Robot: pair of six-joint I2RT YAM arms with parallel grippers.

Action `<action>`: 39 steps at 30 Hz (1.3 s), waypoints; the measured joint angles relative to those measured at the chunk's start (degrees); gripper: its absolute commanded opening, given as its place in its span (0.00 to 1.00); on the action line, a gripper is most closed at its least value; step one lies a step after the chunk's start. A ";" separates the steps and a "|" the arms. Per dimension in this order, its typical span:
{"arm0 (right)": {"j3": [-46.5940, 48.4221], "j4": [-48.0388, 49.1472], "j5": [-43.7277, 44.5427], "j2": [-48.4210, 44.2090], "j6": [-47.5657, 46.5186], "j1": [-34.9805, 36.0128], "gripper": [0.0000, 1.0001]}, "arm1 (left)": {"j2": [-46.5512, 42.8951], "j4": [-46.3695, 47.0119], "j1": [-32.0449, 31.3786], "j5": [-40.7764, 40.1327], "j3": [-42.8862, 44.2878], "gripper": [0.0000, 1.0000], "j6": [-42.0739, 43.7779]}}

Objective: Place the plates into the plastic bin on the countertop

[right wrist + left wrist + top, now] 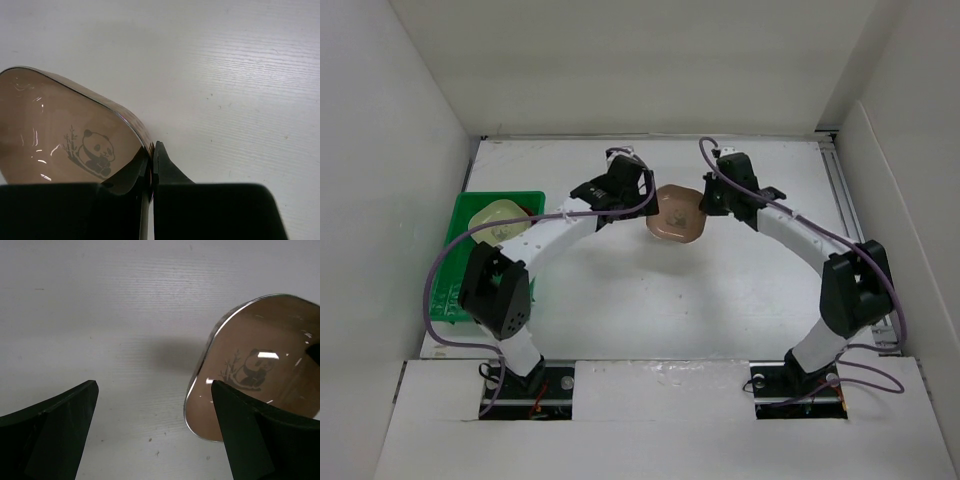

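Inside one bin (463,212) lies one pale plate (498,218); outside, one tan plate (676,213).

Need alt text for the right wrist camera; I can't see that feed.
The right gripper is shut on the rim of a tan-pink plate with a panda drawing inside. White countertop fills the rest.

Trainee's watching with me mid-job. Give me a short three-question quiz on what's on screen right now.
1. True or false: the right tool is shut on the rim of the tan-pink plate.
2. Pick one: the left tool is A) open, B) shut on the plate, C) shut on nothing.
3. Short answer: which animal is printed inside that plate?
Key: 1 true; 2 A; 3 a panda.
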 measured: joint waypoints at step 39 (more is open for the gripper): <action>-8.28 2.08 -19.87 -10.25 -1.86 1.09 0.95 | -4.63 -7.10 47.25 -0.72 -3.28 0.00 -4.22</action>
